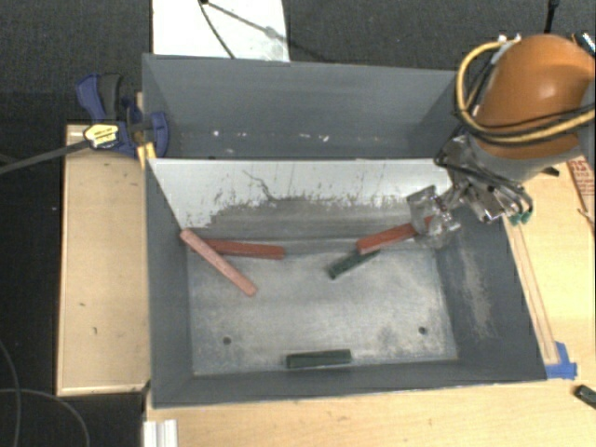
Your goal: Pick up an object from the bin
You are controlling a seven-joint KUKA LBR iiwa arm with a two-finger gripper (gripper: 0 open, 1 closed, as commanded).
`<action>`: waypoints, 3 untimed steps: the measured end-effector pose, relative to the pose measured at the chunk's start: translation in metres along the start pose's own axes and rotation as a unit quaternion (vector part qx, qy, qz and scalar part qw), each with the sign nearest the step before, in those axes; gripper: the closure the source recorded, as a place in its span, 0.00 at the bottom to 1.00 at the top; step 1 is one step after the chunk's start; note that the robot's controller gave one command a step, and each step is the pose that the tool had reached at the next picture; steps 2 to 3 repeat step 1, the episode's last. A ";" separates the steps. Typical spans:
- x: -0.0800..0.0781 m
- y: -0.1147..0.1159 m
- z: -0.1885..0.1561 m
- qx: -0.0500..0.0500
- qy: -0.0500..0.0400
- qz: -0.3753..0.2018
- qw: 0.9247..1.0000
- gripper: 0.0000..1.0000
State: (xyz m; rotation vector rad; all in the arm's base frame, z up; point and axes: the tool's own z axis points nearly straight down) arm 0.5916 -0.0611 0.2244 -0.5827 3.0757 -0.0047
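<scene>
Camera view shows red stick (385, 239) touching end effector (433, 220)

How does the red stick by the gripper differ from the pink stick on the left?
The red stick is deeper in colour and slopes up rightward, its end at the gripper; the pink stick is paler, looks longer, and slopes down to the right. Both are slim straight bars.

Probably robotics lab: scuffed grey metal bin (298, 110), arm's orange wrist cover (533, 68) (yellow cables (466, 69) looped round it), dark textured floor (65, 26) underneath.
</scene>
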 end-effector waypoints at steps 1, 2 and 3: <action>-0.001 0.022 0.023 -0.003 0.005 0.063 0.998 1.00; -0.001 0.022 0.023 -0.003 0.005 0.063 0.998 1.00; -0.001 0.022 0.023 -0.003 0.005 0.063 0.998 1.00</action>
